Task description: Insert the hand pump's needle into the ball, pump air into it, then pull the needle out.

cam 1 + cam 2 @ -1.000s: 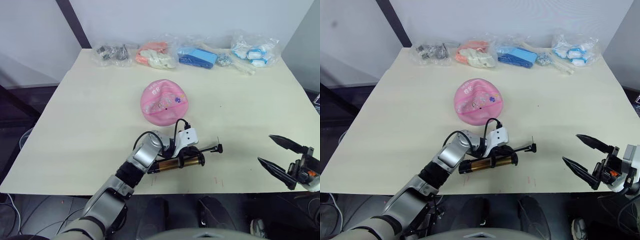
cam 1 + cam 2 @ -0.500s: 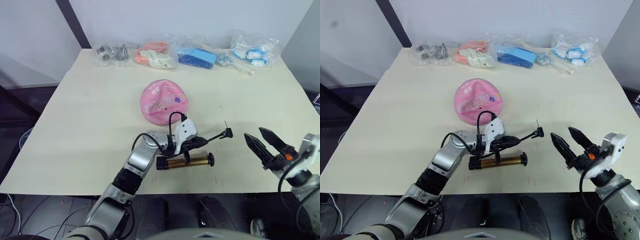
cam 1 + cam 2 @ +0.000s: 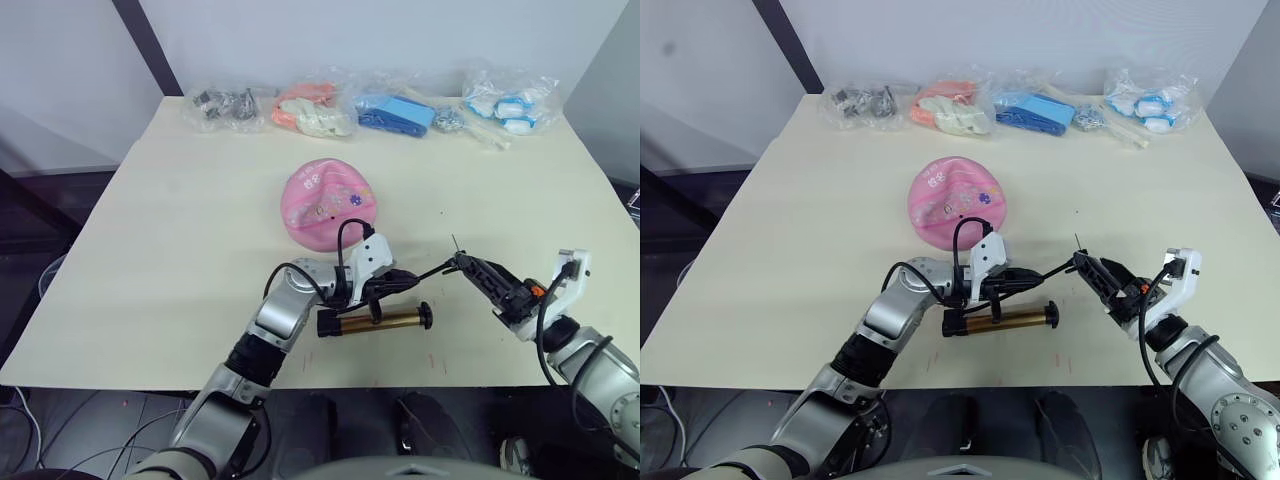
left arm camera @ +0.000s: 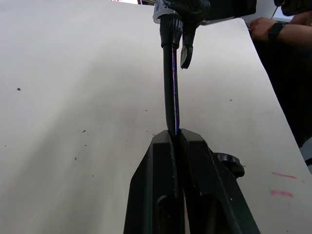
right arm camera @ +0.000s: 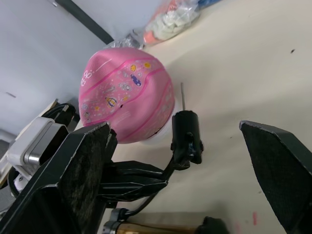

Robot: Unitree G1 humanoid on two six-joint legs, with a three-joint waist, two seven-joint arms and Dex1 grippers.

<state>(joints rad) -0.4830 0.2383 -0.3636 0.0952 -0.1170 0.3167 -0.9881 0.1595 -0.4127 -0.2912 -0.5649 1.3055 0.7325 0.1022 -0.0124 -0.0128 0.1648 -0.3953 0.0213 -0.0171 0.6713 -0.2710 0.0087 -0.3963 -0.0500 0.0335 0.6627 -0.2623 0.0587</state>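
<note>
Around needle end (image 5: 185, 137), spread right tool (image 3: 478, 279)

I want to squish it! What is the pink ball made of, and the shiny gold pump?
The ball looks like soft, smooth rubber: it sags flat on one side and has a dull sheen. The hand pump has a barrel that looks like metal, with a bright gold-bronze shine; its black ends and thin hose look like plastic or rubber.

Pale table (image 3: 180, 240), white wall (image 3: 400, 30)
</note>
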